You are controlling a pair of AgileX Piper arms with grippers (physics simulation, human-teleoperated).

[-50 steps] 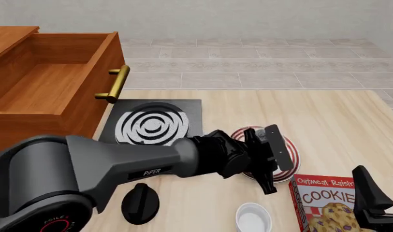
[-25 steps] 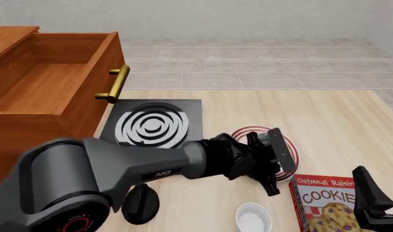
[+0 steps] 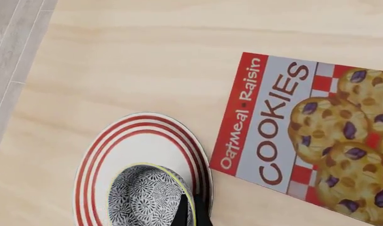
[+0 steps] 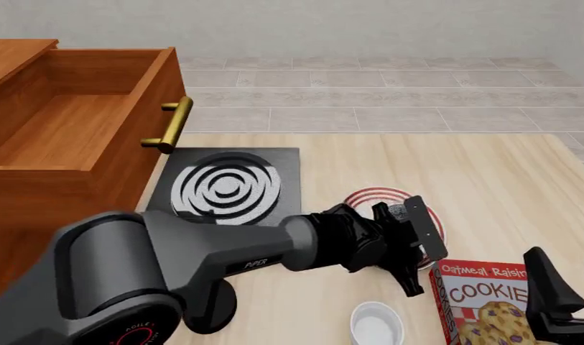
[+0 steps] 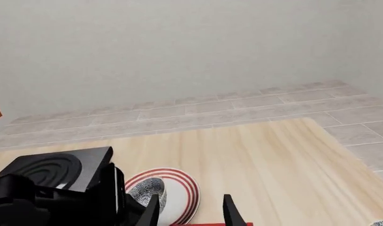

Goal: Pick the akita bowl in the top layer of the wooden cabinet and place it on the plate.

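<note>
The akita bowl (image 3: 147,200), patterned inside with a pale rim, sits low over the red-striped plate (image 3: 100,155). My left gripper (image 3: 192,212) has its fingers close together on the bowl's rim. From the front, the left gripper (image 4: 409,224) covers most of the plate (image 4: 365,196), and only a patch of the bowl (image 4: 397,212) shows. The wooden cabinet (image 4: 42,187) stands at the left with its top layer (image 4: 71,122) pulled out. My right gripper (image 5: 191,214) is open near the table's front right edge, apart from the plate (image 5: 182,188) and bowl (image 5: 147,188).
A black stove slab (image 4: 225,183) with white rings lies between cabinet and plate. A cookie box (image 4: 483,302) lies right beside the plate, toward the front edge. A white ramekin (image 4: 376,327) stands at the front edge, and the drawer's brass handle (image 4: 172,126) juts out.
My left gripper has moved down and a little to the right with the bowl, lower over the plate. The right arm has not moved.
</note>
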